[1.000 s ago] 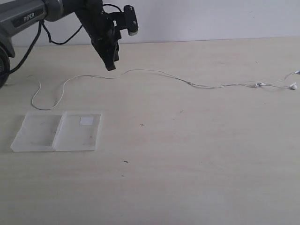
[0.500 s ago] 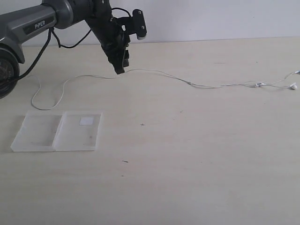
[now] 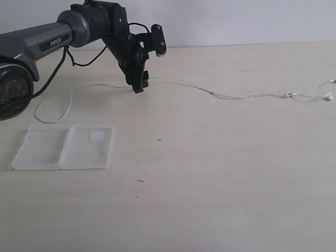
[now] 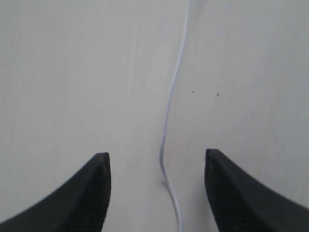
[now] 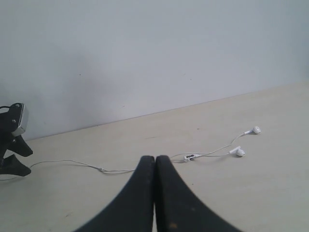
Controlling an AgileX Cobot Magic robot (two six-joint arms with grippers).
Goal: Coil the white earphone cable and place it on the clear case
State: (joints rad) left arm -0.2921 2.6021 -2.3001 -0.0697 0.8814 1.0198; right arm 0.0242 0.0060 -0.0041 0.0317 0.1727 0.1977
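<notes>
**Two fingers [image 4: 91,193] straddling the white earphone cable [image 4: 170,96]**

Left hand [image 3: 139,86] is hanging open just over the worktop [image 3: 210,184], one finger on each side of the cable, not gripping it. The cable is lying uncoiled, running from a loose curl just beside the clear case [image 3: 47,149] to the earbuds [image 3: 328,96] on the right. Right hand [image 5: 155,159] is holding its fingers pressed together, empty.

A matt, pale wood-grain finish is seen on the table [image 3: 220,199]. Between the matt black fingers [image 4: 91,193] of the left gripper [image 4: 155,154], the white earphone cable [image 4: 169,104] is sheathed in smooth plastic. The clear case [image 3: 47,149] is formed of frosted, translucent plastic.
</notes>
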